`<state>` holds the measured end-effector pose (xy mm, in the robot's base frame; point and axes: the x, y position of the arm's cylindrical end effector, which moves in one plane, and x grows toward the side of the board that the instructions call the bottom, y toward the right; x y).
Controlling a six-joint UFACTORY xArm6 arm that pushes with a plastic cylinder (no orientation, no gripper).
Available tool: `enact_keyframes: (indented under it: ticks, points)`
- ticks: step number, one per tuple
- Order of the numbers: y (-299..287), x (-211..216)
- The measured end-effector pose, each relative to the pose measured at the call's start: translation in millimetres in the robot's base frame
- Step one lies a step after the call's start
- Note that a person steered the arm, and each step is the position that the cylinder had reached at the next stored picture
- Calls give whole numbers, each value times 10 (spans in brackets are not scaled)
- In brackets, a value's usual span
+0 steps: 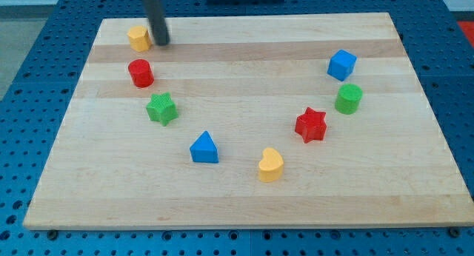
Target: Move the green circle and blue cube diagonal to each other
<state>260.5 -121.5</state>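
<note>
The green circle (348,98) stands near the view's right side of the wooden board (244,204). The blue cube (341,64) sits just above it, slightly to the left, with a small gap between them. My tip (162,42) is at the view's top left, far from both, right beside a yellow block (138,38).
A red cylinder (141,73) and a green star (161,108) lie below my tip on the left. A blue triangle (204,148) and a yellow heart (270,165) sit low in the middle. A red star (311,124) lies left of the green circle.
</note>
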Motion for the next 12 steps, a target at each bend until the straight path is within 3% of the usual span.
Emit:
enact_keyframes:
  ticks: [2, 3, 4, 6, 8, 10, 12]
  points:
    - [1849, 962]
    - [2316, 856]
    - [2583, 837]
    - [2863, 1321]
    - [3170, 917]
    - [4096, 1739]
    - [3349, 1975]
